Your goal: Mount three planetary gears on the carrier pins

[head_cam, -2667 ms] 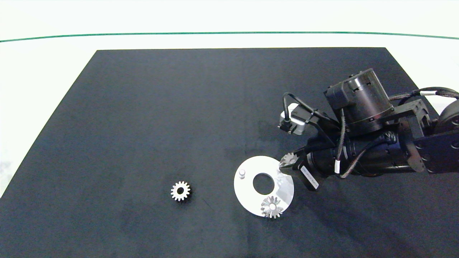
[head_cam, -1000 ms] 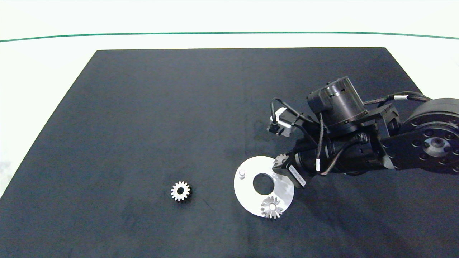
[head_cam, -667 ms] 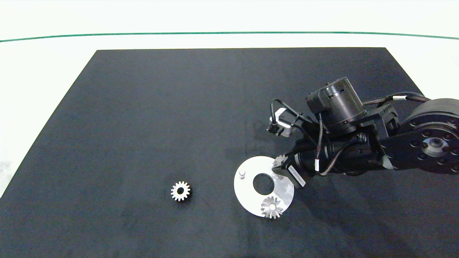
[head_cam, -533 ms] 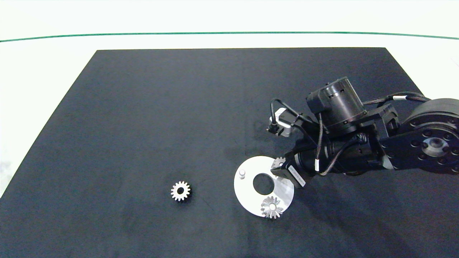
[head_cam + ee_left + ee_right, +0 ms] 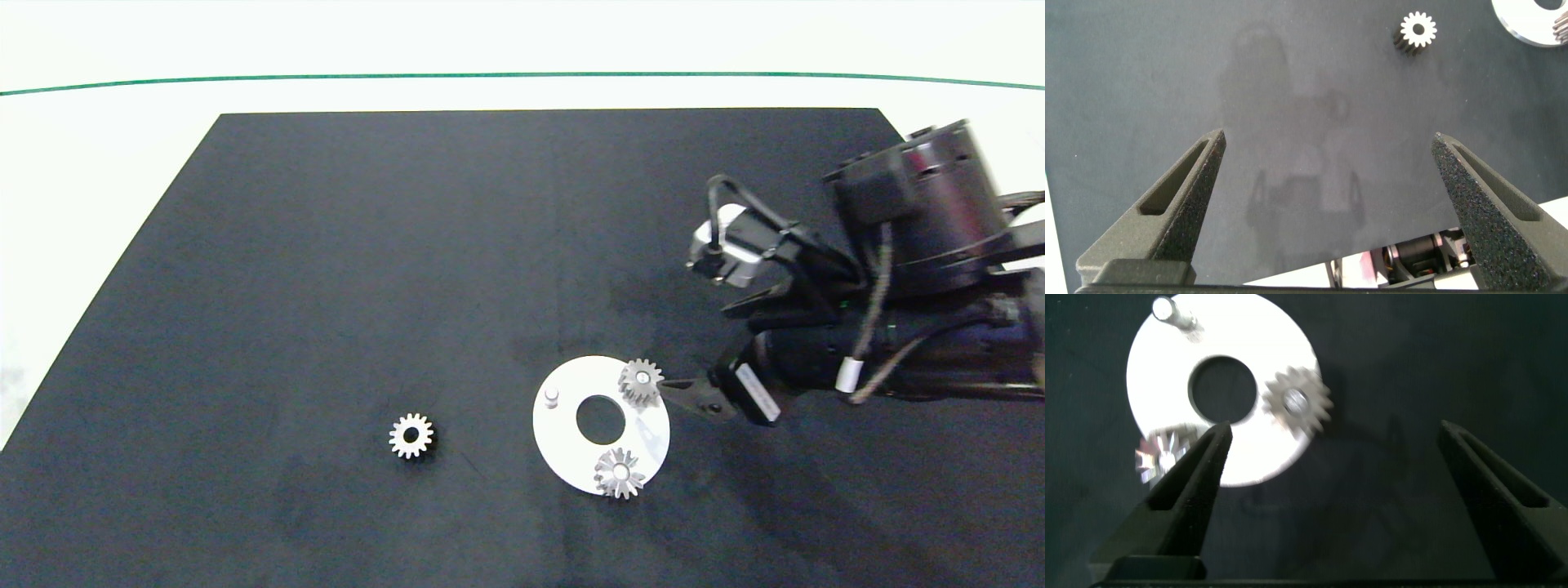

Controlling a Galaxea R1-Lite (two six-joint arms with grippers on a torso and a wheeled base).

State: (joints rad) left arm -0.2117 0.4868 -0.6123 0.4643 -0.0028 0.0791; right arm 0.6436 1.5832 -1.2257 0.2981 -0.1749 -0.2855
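A white disc (image 5: 563, 449) (image 5: 1266, 343) lies on the black mat. Two planetary gears sit on its carrier pins: one at the far right (image 5: 640, 381) (image 5: 1298, 398), one at the near edge (image 5: 619, 472) (image 5: 1159, 453). The third carrier pin (image 5: 551, 395) (image 5: 1167, 309) stands bare on the disc's left. A third gear (image 5: 411, 435) (image 5: 1418, 30) lies flat on the mat, left of the disc. My right gripper (image 5: 682, 390) (image 5: 1335, 431) is open and empty, just right of the far-right gear. My left gripper (image 5: 1328, 140) hangs open over bare mat, out of the head view.
The black mat (image 5: 367, 269) covers most of the white table (image 5: 98, 163); a green line (image 5: 326, 77) runs along the far side. The disc's rim (image 5: 1535, 16) shows at a corner of the left wrist view.
My right gripper has let go of the gear, which now sits on the far-right pin. The gripper has opened and drawn back to the right, away from the disc.
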